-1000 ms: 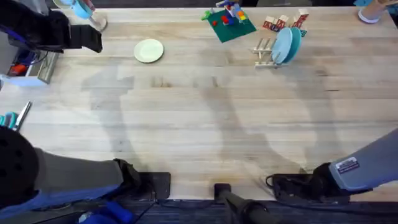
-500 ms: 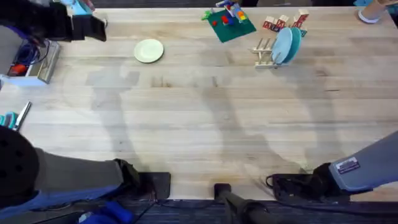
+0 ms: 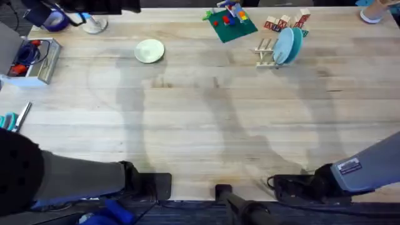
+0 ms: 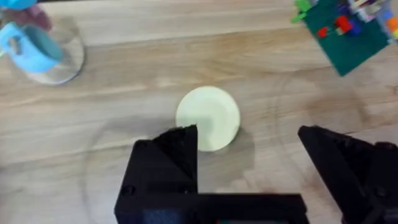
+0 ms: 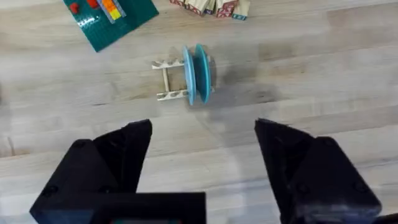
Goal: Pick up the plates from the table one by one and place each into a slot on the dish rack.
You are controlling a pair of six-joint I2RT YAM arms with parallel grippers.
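Just ahead of the left gripper [image 4: 249, 146], whose fingers were spread wide and empty, the small round cream-white plate [image 4: 208, 118] lay flat on the pale wood-grain table [image 4: 155, 74], an easy reach for that arm.

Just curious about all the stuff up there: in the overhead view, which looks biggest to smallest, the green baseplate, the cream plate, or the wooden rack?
1. Green baseplate, largest.
2. Cream plate and rack: too similar to rank, and blue plates hide part of the rack.
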